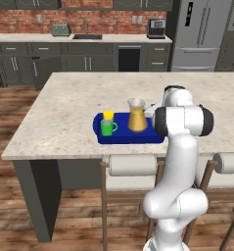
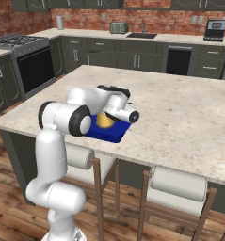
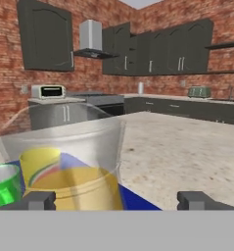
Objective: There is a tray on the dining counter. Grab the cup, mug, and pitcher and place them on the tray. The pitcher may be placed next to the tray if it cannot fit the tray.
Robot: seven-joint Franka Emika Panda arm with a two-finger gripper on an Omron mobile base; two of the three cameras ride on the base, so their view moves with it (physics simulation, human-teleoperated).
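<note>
Pitcher (image 3: pixel 69 166) sits right in front of my claw (image 3: pixel 116 200), just off toward one fingertip (image 3: pixel 40 200). Claw spread wide, holding nothing, jaws clear of the glass. Yellow cup (image 3: pixel 38 162) and green mug (image 3: pixel 4 185) are beyond the pitcher, beside each other. All three stand on the blue tray (image 1: pixel 126 136), on the dining counter (image 1: pixel 69 112) under my claw.

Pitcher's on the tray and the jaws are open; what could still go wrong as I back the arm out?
The open gripper sits close beside the pitcher, so a sideways retreat could tip it. The cup and mug stand nearby on the tray and might be knocked too. The tray lies near the dining counter edge.
</note>
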